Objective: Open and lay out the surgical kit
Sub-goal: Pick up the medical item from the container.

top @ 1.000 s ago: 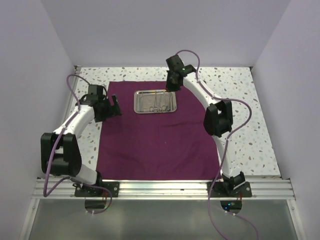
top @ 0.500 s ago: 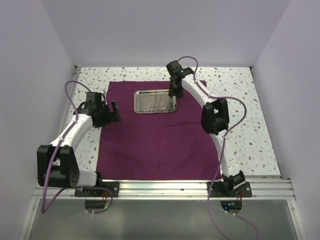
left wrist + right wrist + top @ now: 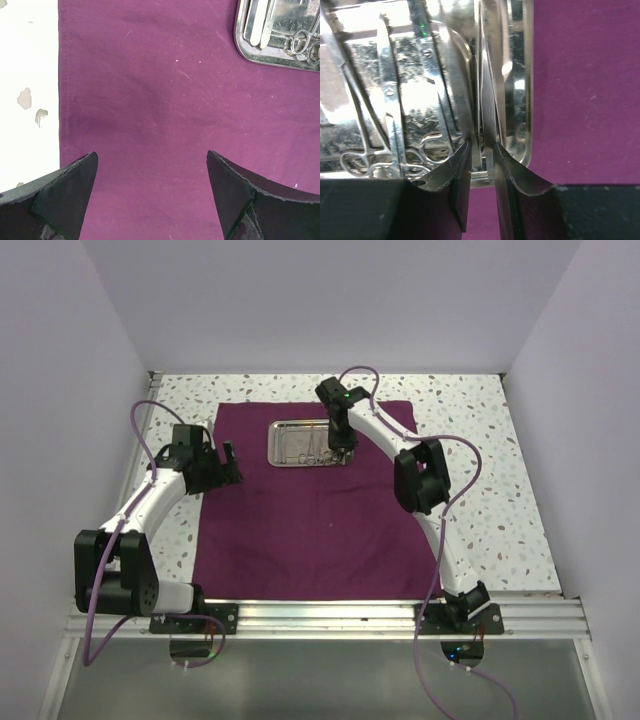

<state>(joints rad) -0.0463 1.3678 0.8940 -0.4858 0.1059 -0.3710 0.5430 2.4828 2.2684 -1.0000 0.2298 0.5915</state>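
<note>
The big purple cloth (image 3: 320, 540) lies flat and open on the speckled table (image 3: 500, 490), starting right by the arm bases. A bit farther out, the left gripper (image 3: 151, 156) hangs over the cloth's left edge. Its fingers are spread wide and it holds nothing. Farther still, at the far middle of the cloth, sits the shiny tray (image 3: 273, 443). The tray's long side runs left to right. The steel tools inside lie the other way, near to far, side by side. The ring-handled scissors (image 3: 432, 150) seem to have their rings at the near end and their tips pointing away. The right gripper (image 3: 482, 150) is down in the right end of the tray, so the right arm reaches farther out than the left. Its two fingers are close around a thin steel tool (image 3: 481, 90), which runs straight away from them. It is not yet a firm grip, so closing the fingers likely comes next.
</note>
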